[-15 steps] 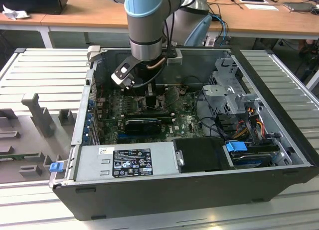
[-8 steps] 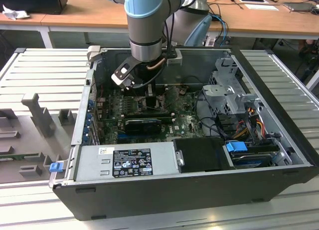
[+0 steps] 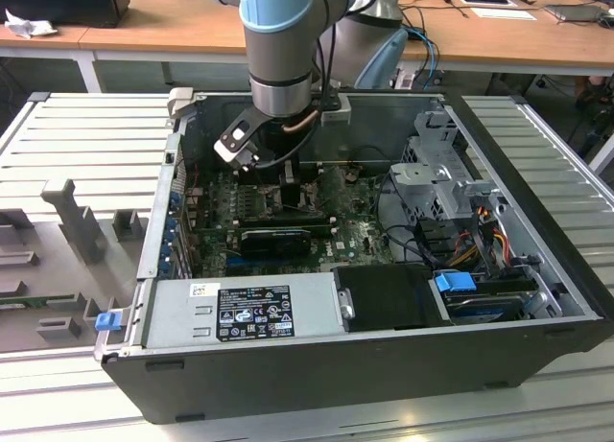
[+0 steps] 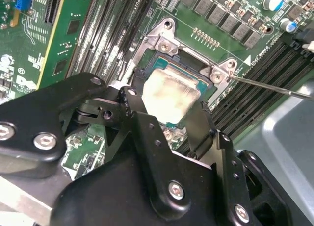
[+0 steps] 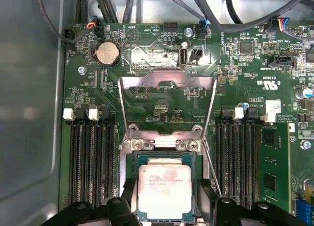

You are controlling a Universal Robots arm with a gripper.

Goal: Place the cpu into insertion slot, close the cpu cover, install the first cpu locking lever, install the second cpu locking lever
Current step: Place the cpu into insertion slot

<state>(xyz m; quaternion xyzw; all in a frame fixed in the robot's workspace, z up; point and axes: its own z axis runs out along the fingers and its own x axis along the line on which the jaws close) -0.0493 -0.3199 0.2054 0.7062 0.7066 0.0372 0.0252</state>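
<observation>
The cpu (image 5: 164, 187) (image 4: 171, 96), a pale silvery square chip, lies level in the insertion slot (image 5: 128, 162) (image 4: 185, 57) on the green board. My gripper (image 5: 166, 192) (image 4: 167, 108) straddles it, its black fingers (image 4: 133, 106) open around two opposite edges of the chip. The cpu cover (image 5: 167, 78), a silvery frame with a square window, stands swung up off the socket on its hinge. A thin locking lever (image 5: 210, 162) (image 4: 274, 87) runs loose beside the socket. In the exterior view the gripper (image 3: 288, 178) reaches down into the open computer case.
Long black memory slots (image 5: 91, 162) flank the socket on both sides. A coin battery (image 5: 107, 53) and cables lie beyond the cover. A grey case wall (image 5: 29, 113) is close by. A power supply (image 3: 240, 313), a black card (image 3: 276, 239) and a drive cage (image 3: 441, 174) crowd the case.
</observation>
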